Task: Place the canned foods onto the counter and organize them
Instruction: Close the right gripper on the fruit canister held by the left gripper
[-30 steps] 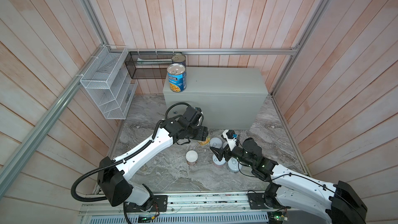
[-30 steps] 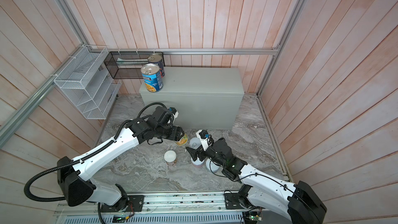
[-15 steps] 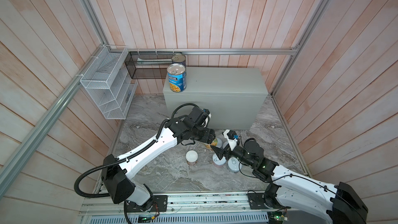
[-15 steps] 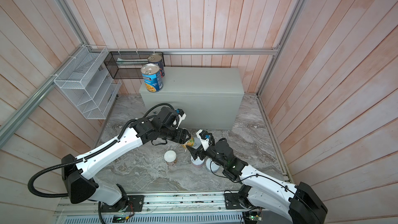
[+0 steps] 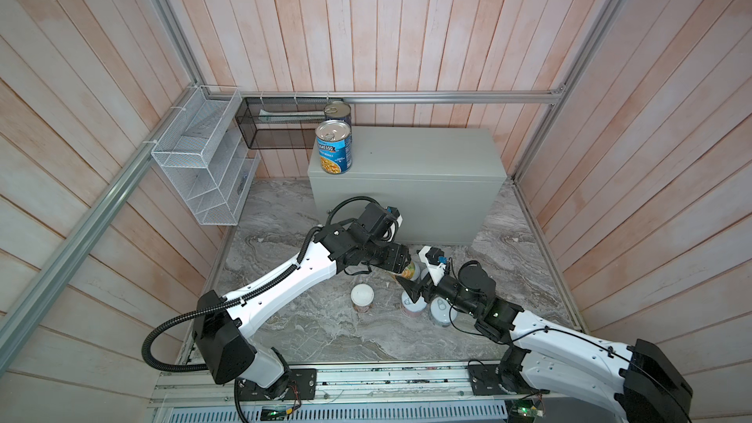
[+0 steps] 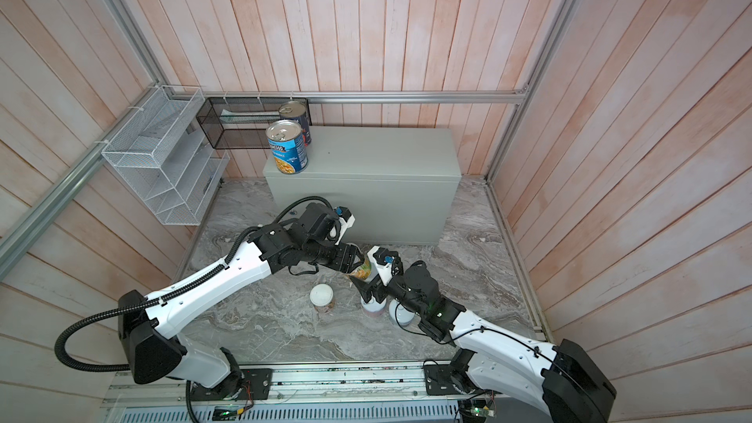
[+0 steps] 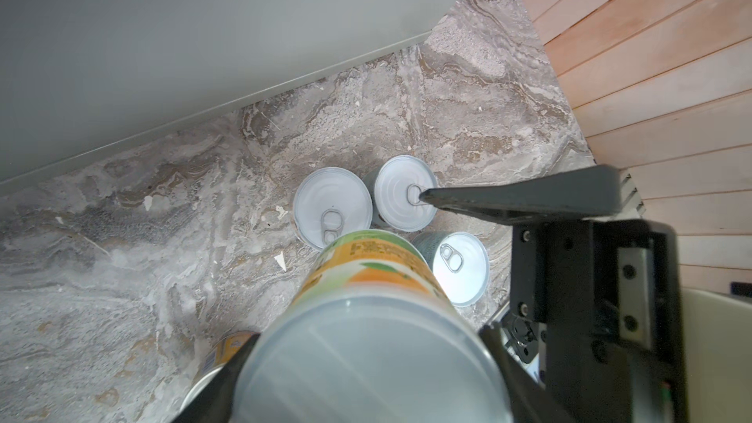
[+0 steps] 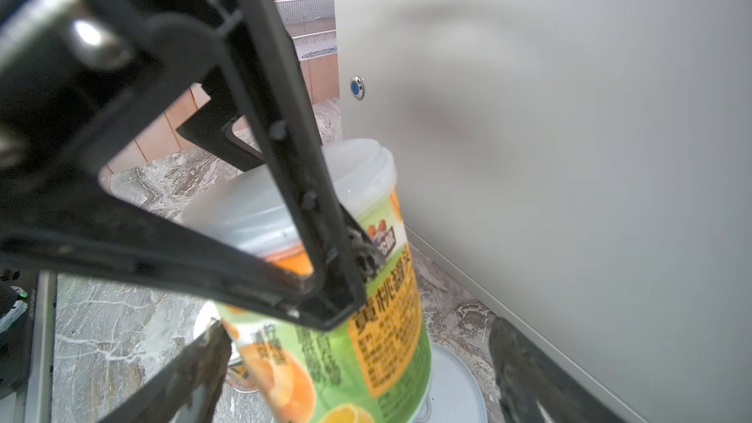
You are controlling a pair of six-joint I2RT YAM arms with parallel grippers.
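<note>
My left gripper [image 5: 404, 267] is shut on a white-lidded green and orange can [image 5: 409, 273], held tilted above the marble floor just in front of the counter [image 5: 427, 156]. My right gripper [image 8: 358, 372] stands open, its fingers [image 8: 195, 372] on either side of that can's [image 8: 346, 339] lower part. A blue Progresso can [image 5: 334, 147] and a second tall can [image 5: 337, 111] stand on the counter's left end. On the floor are another white-lidded can [image 5: 362, 297] and three short pull-tab cans [image 7: 333, 213], [image 7: 405, 193], [image 7: 460, 268].
A white wire rack [image 5: 203, 164] hangs on the left wall and a black mesh shelf [image 5: 280, 124] at the back left. Wooden walls close in three sides. The counter's front face [image 8: 569, 156] rises right beside both grippers.
My left arm has carried the white-lidded can to the right, into the gap between my right gripper's open fingers. The right arm has barely moved.
</note>
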